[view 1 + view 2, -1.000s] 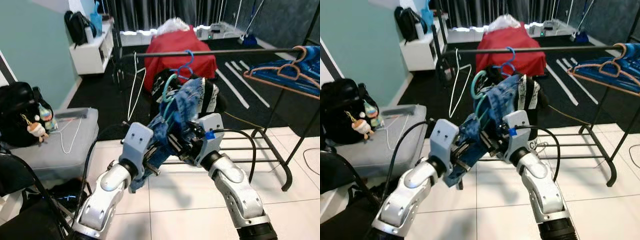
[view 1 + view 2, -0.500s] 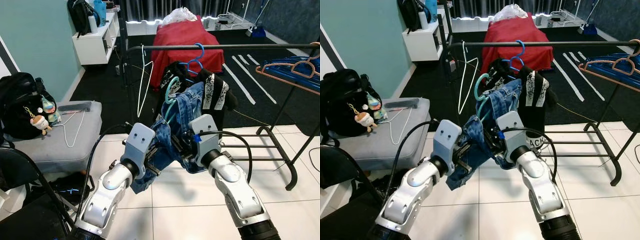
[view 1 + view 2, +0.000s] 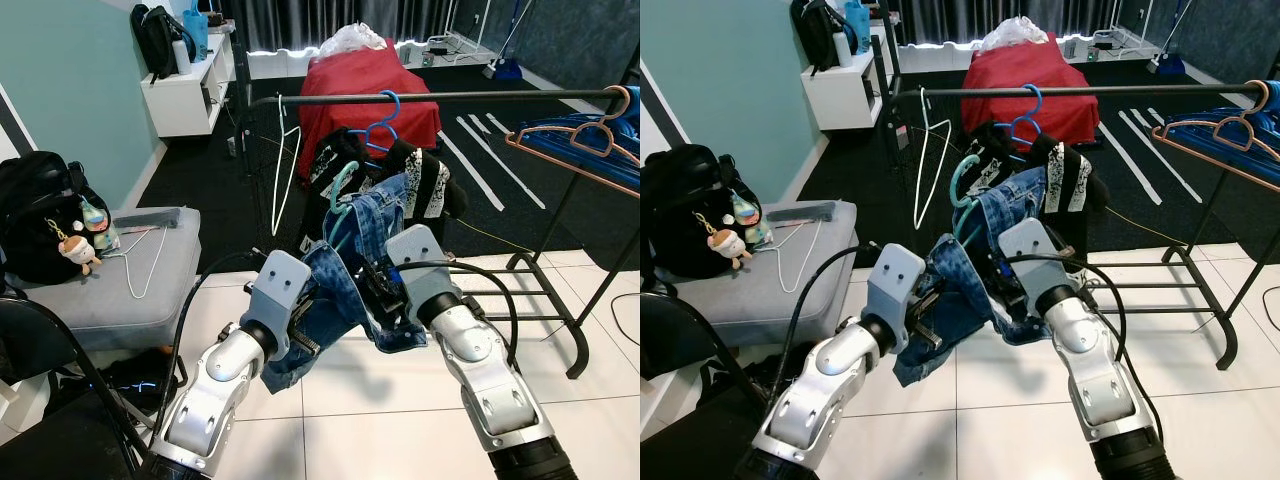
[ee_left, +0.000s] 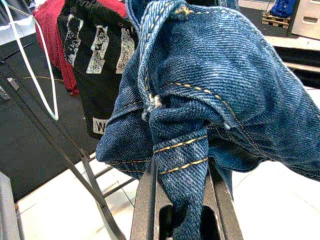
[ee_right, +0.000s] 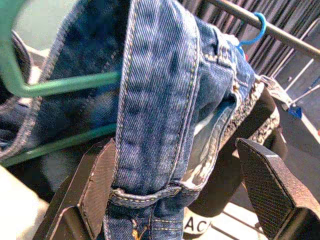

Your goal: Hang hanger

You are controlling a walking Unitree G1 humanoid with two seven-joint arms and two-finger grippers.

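A pair of blue jeans [image 3: 345,290] hangs on a teal hanger [image 3: 343,186], bunched up between my two arms in front of the black rail [image 3: 480,97]. My left gripper [image 4: 182,175] is shut on a fold of the denim near its lower end. My right gripper [image 5: 185,170] stands open, its fingers [image 5: 100,185] spread either side of a denim strip, with the teal hanger's bars beside one of them. The hanger's hook sits below the rail, apart from it. On the rail hang a blue hanger [image 3: 383,110] with a black-and-white garment [image 3: 425,185] and a white wire hanger [image 3: 282,160].
The rack's base bars [image 3: 540,290] lie on the tiles to the right. On the same rail, orange hangers and blue hangers hang at far right. A grey cushion seat [image 3: 120,280] and a black backpack [image 3: 40,215] are on the left. A red-covered piece [image 3: 370,90] stands behind the rail.
The camera has shifted a little. The right wrist has moved slightly right, and the denim now sags lower beneath it. The left gripper keeps its hold.
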